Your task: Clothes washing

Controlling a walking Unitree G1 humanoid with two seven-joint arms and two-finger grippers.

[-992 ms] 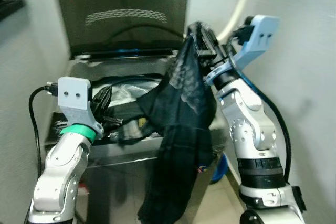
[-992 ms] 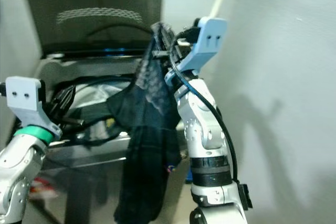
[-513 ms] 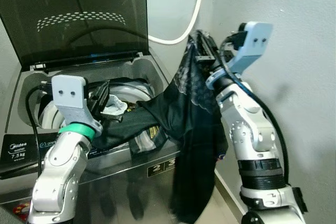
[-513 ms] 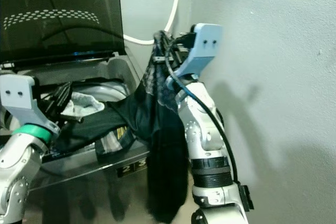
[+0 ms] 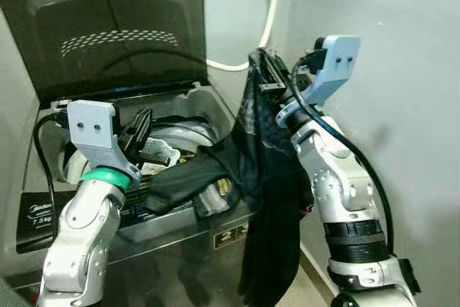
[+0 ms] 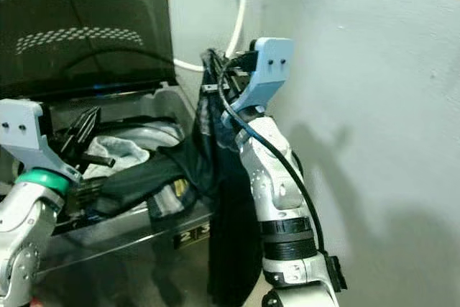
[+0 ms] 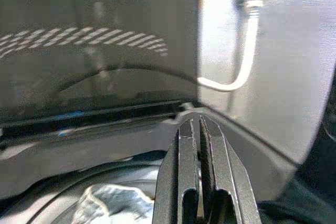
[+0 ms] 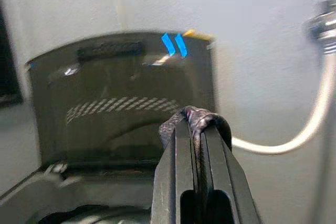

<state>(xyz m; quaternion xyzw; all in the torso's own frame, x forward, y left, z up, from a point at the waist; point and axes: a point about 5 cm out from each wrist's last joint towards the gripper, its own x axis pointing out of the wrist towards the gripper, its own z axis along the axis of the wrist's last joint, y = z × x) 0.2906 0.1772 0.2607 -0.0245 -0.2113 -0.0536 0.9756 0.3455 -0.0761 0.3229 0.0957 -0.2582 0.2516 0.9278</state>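
A dark patterned garment (image 5: 266, 170) hangs from my right gripper (image 5: 263, 62), which is shut on its top edge, raised beside the washer's right rear corner. In the right wrist view the cloth (image 8: 197, 120) bulges over the closed fingertips. One end of the garment stretches left across the washer's front rim; the rest drapes down over the machine's front right corner. My left gripper (image 5: 144, 121) hovers over the drum, shut with nothing between its fingers (image 7: 189, 145). A white cloth (image 6: 118, 150) lies in the drum.
The top-loading washer's dark lid (image 5: 115, 34) stands open at the back. A white hose (image 5: 267, 23) runs down the wall behind it. A grey wall (image 5: 402, 120) closes in on the right. The control panel (image 5: 36, 210) is at the front left.
The camera has swung, so the washer sits further left in the picture. The right gripper still holds the garment high; the left gripper stays over the drum.
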